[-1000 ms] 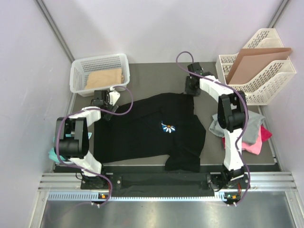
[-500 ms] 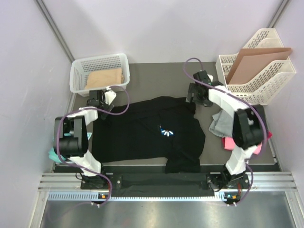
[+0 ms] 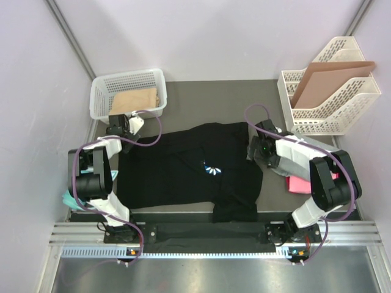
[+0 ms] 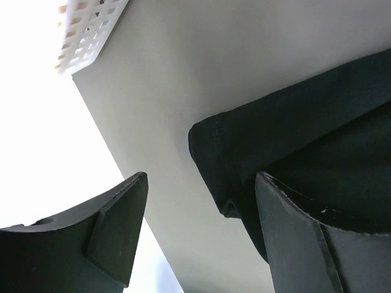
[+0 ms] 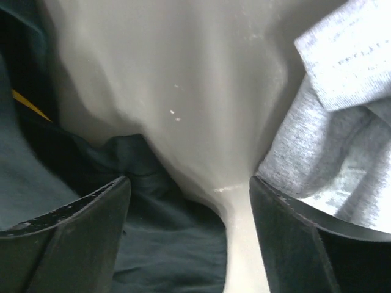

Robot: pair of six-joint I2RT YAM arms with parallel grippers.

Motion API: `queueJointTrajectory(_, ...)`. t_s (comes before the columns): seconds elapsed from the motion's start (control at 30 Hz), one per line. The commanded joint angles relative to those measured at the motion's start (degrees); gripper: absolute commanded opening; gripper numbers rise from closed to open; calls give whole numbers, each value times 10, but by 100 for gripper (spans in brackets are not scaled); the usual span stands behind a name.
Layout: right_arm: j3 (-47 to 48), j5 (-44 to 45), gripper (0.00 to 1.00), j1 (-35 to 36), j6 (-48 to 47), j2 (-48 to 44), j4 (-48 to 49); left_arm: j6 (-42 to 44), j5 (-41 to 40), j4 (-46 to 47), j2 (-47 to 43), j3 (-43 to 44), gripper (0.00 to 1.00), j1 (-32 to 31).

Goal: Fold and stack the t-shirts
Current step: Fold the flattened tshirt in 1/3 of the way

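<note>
**Black t-shirt (image 3: 183,174) spread at the centre of the table (image 3: 208,97), with an open gripper at either side.**

The left gripper (image 4: 201,183) is at the shirt's 10 o'clock corner. Its fingers are wide apart and grip nothing, and a black sleeve hem lies just beside the right finger. The right gripper (image 5: 189,183) is at the shirt's 3 o'clock edge, its jaws also spread and empty. It is over bare table between the black cloth and the grey t-shirt (image 5: 330,140). The pink t-shirt (image 3: 297,184) lies at 4 o'clock, partly under the right arm.
</note>
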Motion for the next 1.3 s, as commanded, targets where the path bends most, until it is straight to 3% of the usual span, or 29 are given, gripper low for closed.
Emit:
queueJointTrajectory(0.0, 25, -12, 68, 4, 4, 16, 36, 7, -6, -12, -20, 14, 75, 7)
queueJointTrajectory(0.07, 24, -36, 53, 4, 5, 17, 52, 7, -1, -15, -28, 9, 75, 7)
queueJointTrajectory(0.1, 18, -43, 50, 4, 5, 17, 57, 7, -1, -16, -30, 8, 75, 7)
queueJointTrajectory(0.23, 1, -73, 55, 5, 5, -2, 56, 5, 0, -17, -33, 6, 76, 7)
queueJointTrajectory(0.3, -19, -72, 45, 4, 8, -24, 61, 4, 3, -16, -33, 5, 76, 7)
queueJointTrajectory(0.33, -23, -71, 35, 4, 12, -28, 63, 0, 4, -17, -33, 6, 75, 7)
queueJointTrajectory(0.37, -26, -68, 12, 4, 14, -32, 61, -1, 4, -18, -33, 7, 76, 6)
queueJointTrajectory(0.4, -27, -64, 0, 3, 18, -30, 59, -2, 7, -17, -34, 7, 75, 6)
queueJointTrajectory(0.5, -16, -58, 0, 3, 19, -27, 51, -7, 9, -20, -36, 6, 75, 7)
queueJointTrajectory(0.63, 13, 12, 0, 1, 11, -43, 2, -4, 15, -21, -47, 0, 76, 7)
queueJointTrajectory(0.9, 17, 84, 0, -6, -2, -126, -94, -6, 32, -35, -55, 10, 76, 5)
queueJointTrajectory(1.13, -47, 30, 0, -9, -8, -158, -117, -7, 41, -46, -76, 12, 76, -1)
queueJointTrajectory(1.27, -30, 4, 10, -8, -21, -165, -134, -4, 51, -61, -101, 17, 76, -5)
